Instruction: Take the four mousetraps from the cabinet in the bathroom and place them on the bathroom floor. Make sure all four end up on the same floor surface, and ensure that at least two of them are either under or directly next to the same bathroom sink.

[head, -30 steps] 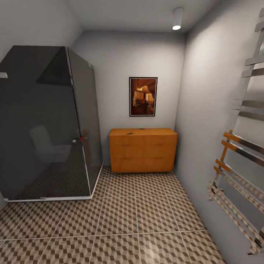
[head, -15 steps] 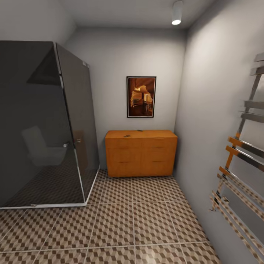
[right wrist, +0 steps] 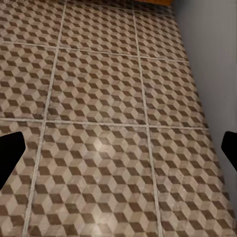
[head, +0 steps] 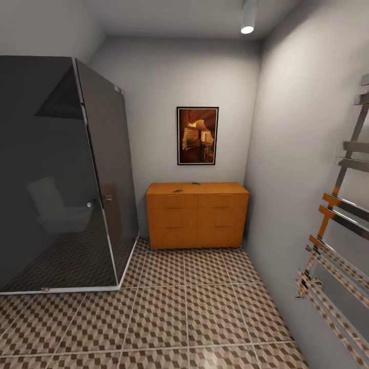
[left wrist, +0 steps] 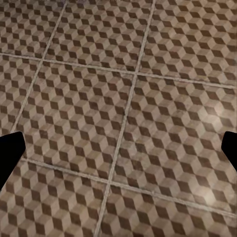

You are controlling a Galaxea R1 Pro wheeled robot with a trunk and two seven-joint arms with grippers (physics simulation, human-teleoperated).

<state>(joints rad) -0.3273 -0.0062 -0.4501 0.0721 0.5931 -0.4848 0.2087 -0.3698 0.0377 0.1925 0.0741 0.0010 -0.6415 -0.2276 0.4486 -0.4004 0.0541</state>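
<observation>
The orange-brown cabinet [head: 197, 220] stands against the far wall, under a framed picture. Two small dark mousetraps lie on its flat top, one near the front left [head: 177, 190] and one toward the back [head: 195, 182]. Cube-patterned bathroom floor [head: 189, 318] stretches from me to the cabinet. The bathroom sink is out of view. In the left wrist view my left gripper [left wrist: 118, 153] hangs open over bare tiles, black fingertips [left wrist: 10, 153] far apart. My right gripper [right wrist: 118, 153] is open too, above tiles beside the grey wall, holding nothing.
A dark glass shower enclosure [head: 61, 174] fills the left side, its base rail on the floor. A chrome towel rack [head: 338, 230] juts from the right wall [head: 292, 154]. A tiled lane runs between them to the cabinet.
The whole head view has shifted as the camera moved a little closer to the cabinet. The cabinet and the traps on it have stayed put.
</observation>
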